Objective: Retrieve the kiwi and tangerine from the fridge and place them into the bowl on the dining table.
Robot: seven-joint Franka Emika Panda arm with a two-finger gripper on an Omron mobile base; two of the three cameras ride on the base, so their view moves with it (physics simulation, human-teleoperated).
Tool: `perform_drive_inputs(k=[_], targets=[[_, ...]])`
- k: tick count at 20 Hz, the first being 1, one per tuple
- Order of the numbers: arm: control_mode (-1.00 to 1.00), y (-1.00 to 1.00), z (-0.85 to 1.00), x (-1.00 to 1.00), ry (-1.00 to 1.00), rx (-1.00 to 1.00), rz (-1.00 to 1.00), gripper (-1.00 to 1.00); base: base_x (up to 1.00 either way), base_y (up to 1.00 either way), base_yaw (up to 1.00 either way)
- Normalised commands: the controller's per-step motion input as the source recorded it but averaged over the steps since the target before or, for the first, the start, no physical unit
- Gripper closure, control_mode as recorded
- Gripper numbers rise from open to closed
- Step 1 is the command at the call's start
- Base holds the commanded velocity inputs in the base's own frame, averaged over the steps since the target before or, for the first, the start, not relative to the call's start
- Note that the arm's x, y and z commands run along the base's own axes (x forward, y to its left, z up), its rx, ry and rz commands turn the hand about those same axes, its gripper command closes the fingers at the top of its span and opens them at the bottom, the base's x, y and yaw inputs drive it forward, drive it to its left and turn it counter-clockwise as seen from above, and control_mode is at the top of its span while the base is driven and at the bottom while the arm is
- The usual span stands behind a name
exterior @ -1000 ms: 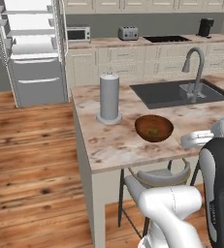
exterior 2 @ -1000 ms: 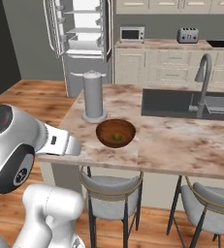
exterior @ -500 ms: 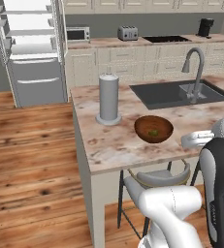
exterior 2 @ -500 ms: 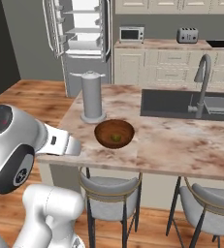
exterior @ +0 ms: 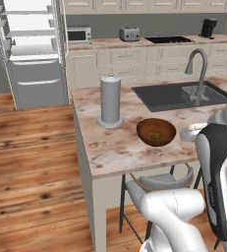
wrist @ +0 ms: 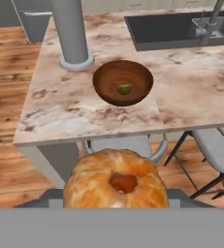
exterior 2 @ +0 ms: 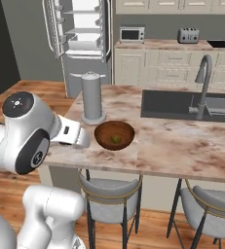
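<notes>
In the hand view the tangerine (wrist: 114, 180) looms large and orange at the bottom, with my gripper (wrist: 114, 196) shut on it; the fruit hides the fingertips. It hangs off the near edge of the dining table (wrist: 50, 111), short of the dark-brown bowl (wrist: 123, 82). A small green kiwi (wrist: 124, 89) lies inside the bowl. The base views show the bowl (exterior: 156, 132) (exterior 2: 114, 134) near the table's front edge, the kiwi (exterior 2: 115, 139) in it. Behind, the fridge (exterior: 31, 49) (exterior 2: 82, 34) stands with its doors open.
A tall grey cylinder (exterior: 110, 101) stands on the table left of the bowl. A dark sink (exterior: 176, 96) and curved tap (exterior: 198, 71) lie beyond it. Stools (exterior 2: 111, 192) sit under the table's near edge. The wall counter carries a microwave (exterior: 78, 34) and a toaster (exterior: 128, 33).
</notes>
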Motion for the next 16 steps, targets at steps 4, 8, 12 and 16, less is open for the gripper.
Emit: perform_drive_inputs(k=[4,8,12,16], targets=[[-1.00,-0.21,0.00,0.49,0.10,0.03,0.00,1.00,0.00,0.00,0.00],[-1.00,-0.10,-0.07,0.40,0.04,0.04,0.00,1.00,0.00,0.00,0.00],[-1.00,-0.01,-0.22,0.56,0.07,0.03,0.00,1.00,0.00,0.00,0.00],[-1.00,0.00,-0.33,0.70,0.09,0.01,0.00,1.00,0.00,0.00,0.00]])
